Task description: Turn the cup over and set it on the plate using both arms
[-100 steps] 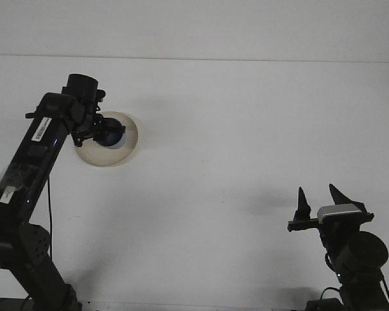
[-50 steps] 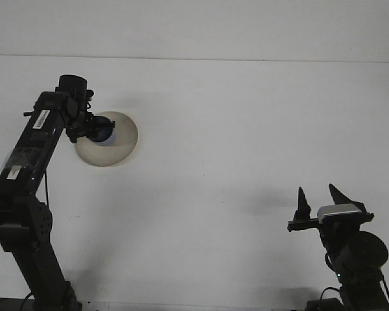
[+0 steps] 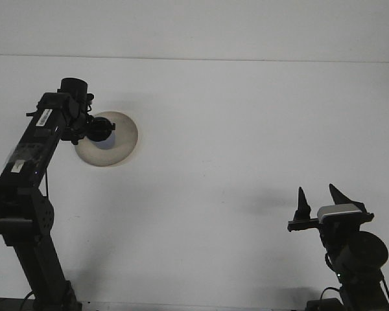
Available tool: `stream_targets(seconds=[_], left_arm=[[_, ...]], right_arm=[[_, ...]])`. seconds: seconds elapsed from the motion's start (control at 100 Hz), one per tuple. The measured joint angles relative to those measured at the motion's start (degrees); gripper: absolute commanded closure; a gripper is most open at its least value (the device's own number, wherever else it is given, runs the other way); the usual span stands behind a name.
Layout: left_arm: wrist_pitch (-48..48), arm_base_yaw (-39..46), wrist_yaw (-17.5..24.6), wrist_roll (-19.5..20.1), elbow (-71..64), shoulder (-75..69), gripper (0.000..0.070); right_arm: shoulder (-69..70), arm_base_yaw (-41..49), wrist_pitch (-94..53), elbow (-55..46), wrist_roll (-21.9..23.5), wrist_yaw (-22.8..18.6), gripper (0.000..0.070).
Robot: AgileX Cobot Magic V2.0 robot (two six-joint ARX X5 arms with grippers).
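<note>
Upper left: left gripper (image 3: 98, 131) over the plate (image 3: 124, 144) with the dark cup (image 3: 106, 134) at its tip, finger state unclear; lower right gripper (image 3: 318, 201) idle, spread wide; release only once the cup sits flat, then lift straight.

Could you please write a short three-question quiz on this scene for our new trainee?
1. True or false: the plate lies in front of the right arm.
2. Which gripper is at the plate: A) left gripper, B) right gripper?
3. How do the right gripper's jaws stand?

Key:
1. False; it lies on the table at the far left, by the left arm.
2. A; the dark blue cup is there too.
3. Open, pointing up, holding nothing.
</note>
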Motion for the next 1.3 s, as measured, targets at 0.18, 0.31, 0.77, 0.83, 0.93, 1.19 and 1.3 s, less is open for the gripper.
stream_targets(seconds=[0.18, 0.31, 0.77, 0.83, 0.93, 1.19, 1.3], left_arm=[[-2.75, 0.00, 0.00, 0.00, 5.77, 0.15, 0.0178], [-6.82, 0.00, 0.00, -0.09, 11.45, 0.15, 0.0178], [-17.92, -0.28, 0.00, -2.36, 14.08, -4.50, 0.0179], [-17.77, -0.96, -0.02, -2.38, 12.39, -7.34, 0.0179], [-17.55, -2.71, 0.00, -2.38, 8.41, -13.40, 0.0179], [-5.40, -3.41, 0.15, -2.75, -15.04, -34.27, 0.0179], [-0.15, -3.45, 0.17, -3.02, -26.21, -44.54, 0.0179]], right_arm=[[0.00, 0.00, 0.00, 0.00, 0.00, 0.02, 0.0207], [0.00, 0.00, 0.00, 0.00, 0.00, 0.02, 0.0207], [0.00, 0.00, -0.09, 0.00, 0.00, 0.04, 0.0207], [0.00, 0.00, -0.46, 0.00, 0.00, 0.09, 0.0207], [0.00, 0.00, -1.20, 0.00, 0.00, 0.09, 0.0207], [0.00, 0.00, -1.97, 0.00, 0.00, 0.09, 0.0207], [0.00, 0.00, -1.99, 0.00, 0.00, 0.09, 0.0207]])
